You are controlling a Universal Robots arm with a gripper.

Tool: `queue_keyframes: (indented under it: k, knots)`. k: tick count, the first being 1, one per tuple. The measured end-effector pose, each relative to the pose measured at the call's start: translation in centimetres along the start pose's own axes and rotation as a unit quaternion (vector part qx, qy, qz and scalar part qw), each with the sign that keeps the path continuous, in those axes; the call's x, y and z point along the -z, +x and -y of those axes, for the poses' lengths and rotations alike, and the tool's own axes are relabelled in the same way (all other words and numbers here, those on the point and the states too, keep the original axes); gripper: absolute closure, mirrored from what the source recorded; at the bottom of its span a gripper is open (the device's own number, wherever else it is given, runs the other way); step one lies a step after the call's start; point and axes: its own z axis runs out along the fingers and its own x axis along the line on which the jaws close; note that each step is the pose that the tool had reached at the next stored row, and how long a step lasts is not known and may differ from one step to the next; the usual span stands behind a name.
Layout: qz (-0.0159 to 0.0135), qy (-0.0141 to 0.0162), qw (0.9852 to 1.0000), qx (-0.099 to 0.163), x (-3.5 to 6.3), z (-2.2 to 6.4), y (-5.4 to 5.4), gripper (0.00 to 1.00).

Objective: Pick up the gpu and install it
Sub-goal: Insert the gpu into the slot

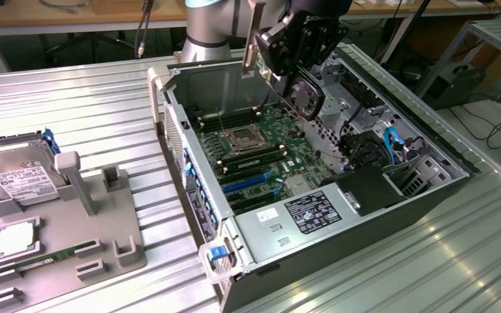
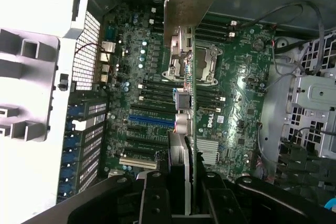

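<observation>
**Open computer case (image 1: 364, 261) lying on its side on a ribbed metal surface (image 1: 85, 104).** The jaws are closed on the gpu (image 1: 308, 98), holding it on edge above the case's motherboard (image 1: 259, 153) and clear of the slots. Its fan faces outward. Its silver bracket (image 1: 250, 39) is at the end nearer the case's rear wall. In the wrist view the gpu (image 2: 185, 153) appears edge-on over the processor socket (image 2: 205, 64). Beside the case, on the exterior view's left, a grey holder (image 1: 85, 215) carries a hard drive (image 1: 15, 173) and a memory stick (image 1: 55, 254).
</observation>
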Motion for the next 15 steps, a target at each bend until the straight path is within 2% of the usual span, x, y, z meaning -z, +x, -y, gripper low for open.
queue_keyframes:
  k: [15]
  knots:
    - [-0.0009,-0.0001,0.9996,0.027,0.0,0.0,0.0,0.72]
